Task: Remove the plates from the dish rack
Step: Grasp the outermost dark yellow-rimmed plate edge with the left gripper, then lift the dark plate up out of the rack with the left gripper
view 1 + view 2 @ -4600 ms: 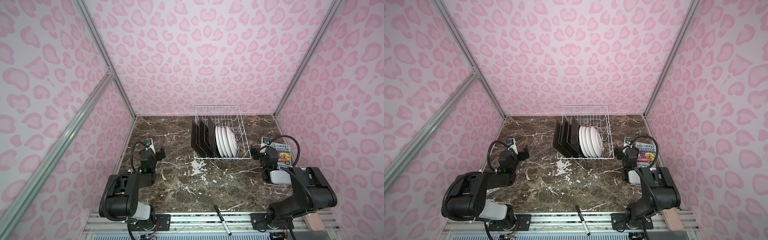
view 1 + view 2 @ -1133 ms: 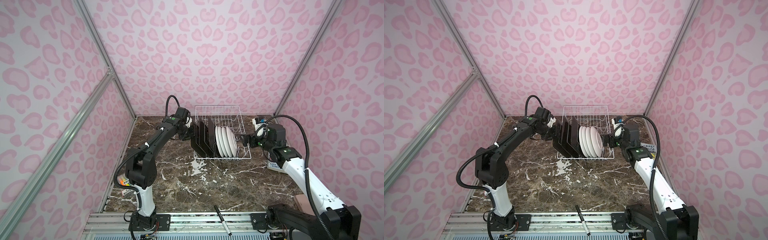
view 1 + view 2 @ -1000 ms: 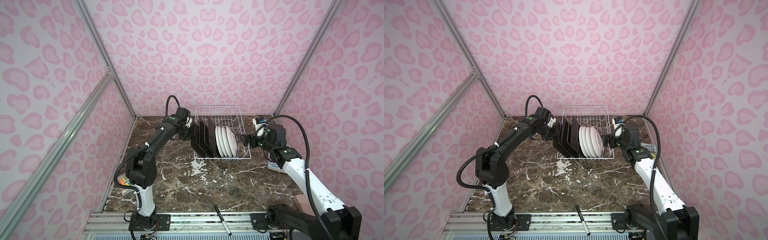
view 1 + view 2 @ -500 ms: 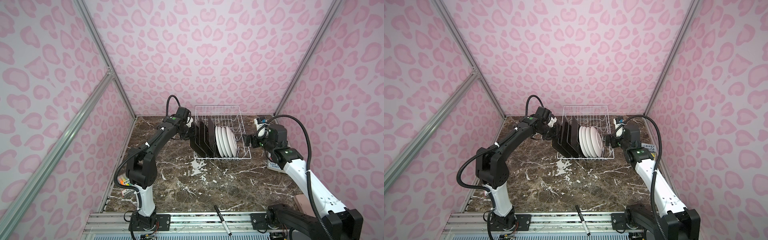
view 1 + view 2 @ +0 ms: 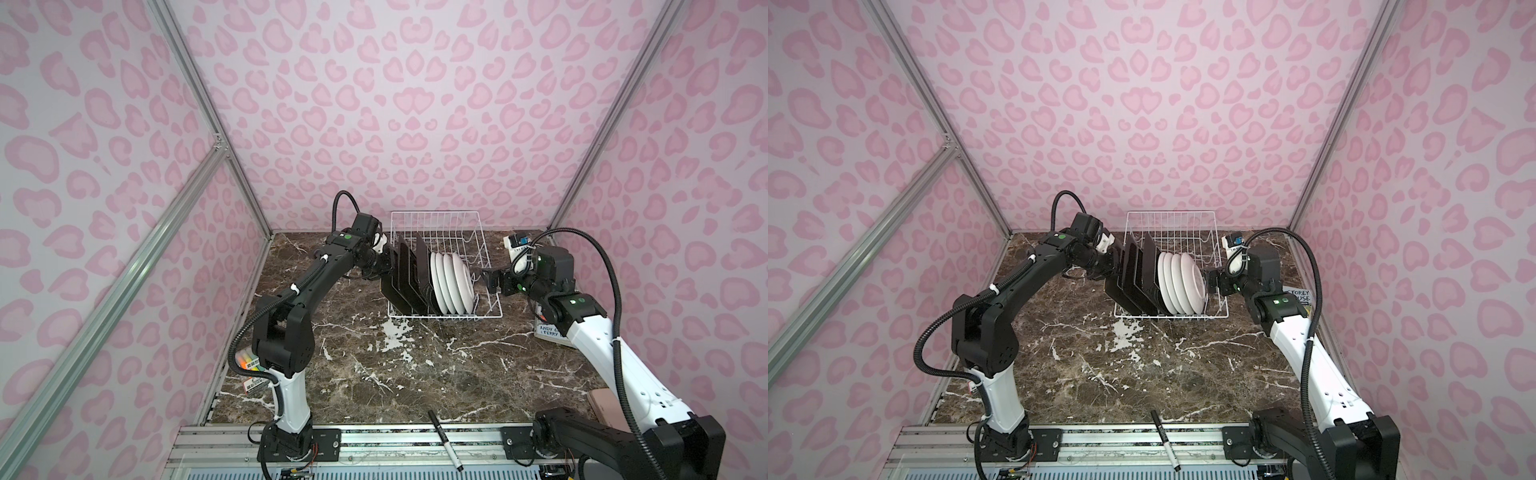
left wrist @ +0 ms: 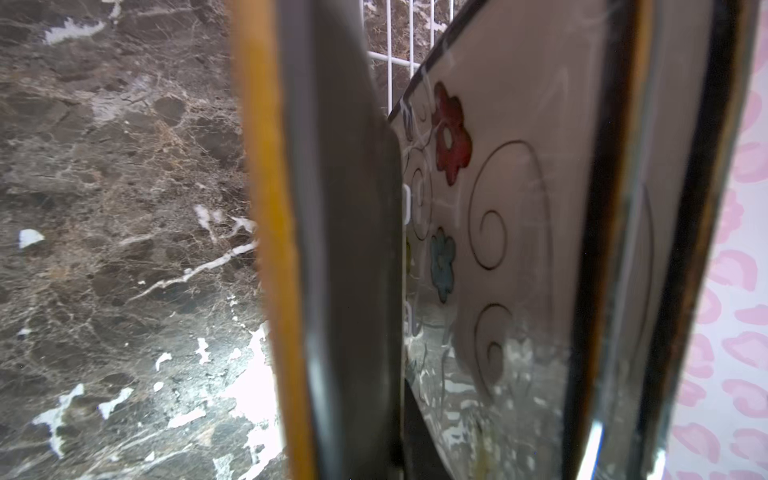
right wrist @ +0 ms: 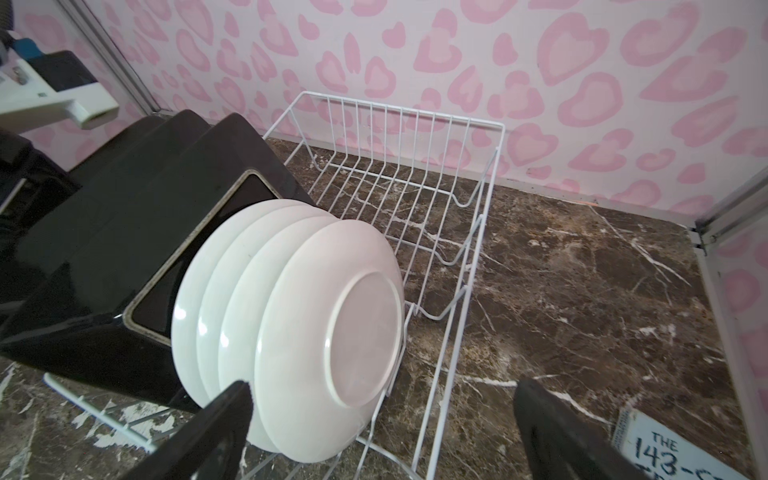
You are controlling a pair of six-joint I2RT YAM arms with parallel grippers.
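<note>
Plates (image 5: 440,280) all sit in the dish rack (image 5: 1170,212), none out yet: 3 square w/ dark backs on the rack's left side, 4 round white ones packed beside them toward its right side. Left claw (image 5: 387,264) is up against the top edge of the outermost square plate (image 5: 397,284). Clenched or just touching? Clenched, though the wrist view's all plate edge & flower face. Right claw (image 5: 489,283) gapes wide at the rack's right side, nothing gripped. The outer round plate (image 7: 357,316) rim & the rack's side wire both fall in its gap.

Trouble ahead, my read:
- An edge-only pinch on a glossy square plate could let it pivot or slip on the lift.
- It could scrape its neighbour or hook a tine, & a light wire rack may slide or come up w/ it.
- If the right claw shuts where it is, it could grab wire along w/ rim, or bump the round stack over.

Vs a few secs back: both arms were folded low at the bench (image 5: 415,374) front, the left claw well apart from the rack, the right close beside it. Now both are stretched out to it, one each side. Plates look to be in the same slots.
</note>
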